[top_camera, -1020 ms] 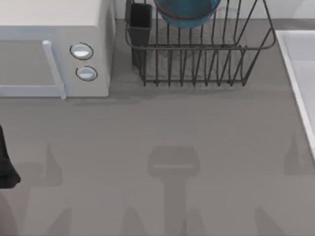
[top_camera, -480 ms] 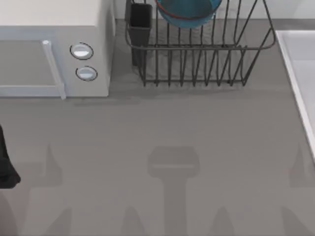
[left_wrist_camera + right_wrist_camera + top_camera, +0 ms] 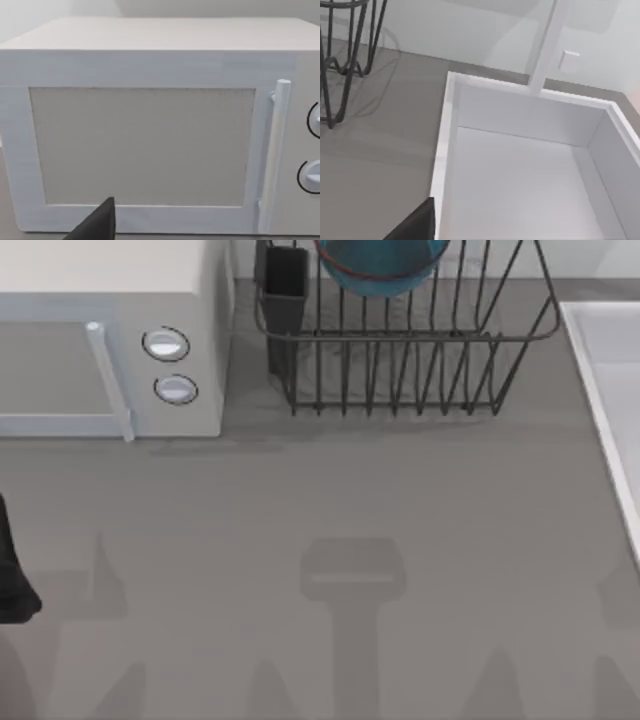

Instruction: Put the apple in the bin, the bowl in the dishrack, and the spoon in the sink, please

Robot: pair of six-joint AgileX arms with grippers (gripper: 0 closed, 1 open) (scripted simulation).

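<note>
Two AgileX arms at a grey table; left gripper appears as a dark tip at the near edge of the left wrist view, and whether it is apart or together cannot be told; it faces the door of the microwave from the near side, apart from it; a dark part of the left arm lies at the table's left edge in the top view, nearer than the microwave; right gripper appears likewise as a dark tip in the right wrist view, its state also not to be told; it sits just beside the left rim of the sink, on the table side; a white upright post stands at the sink's far rim; in the top view the sink occupies the right edge of the table; the dishrack stands at the far middle, between microwave and sink, with a black utensil cup at its left corner; the bowl rests inside the dishrack, blue-teal with a reddish rim, cut off by the far edge of the view; the microwave fills the far left, its two round knobs on its front at the end next to the rack.
</note>
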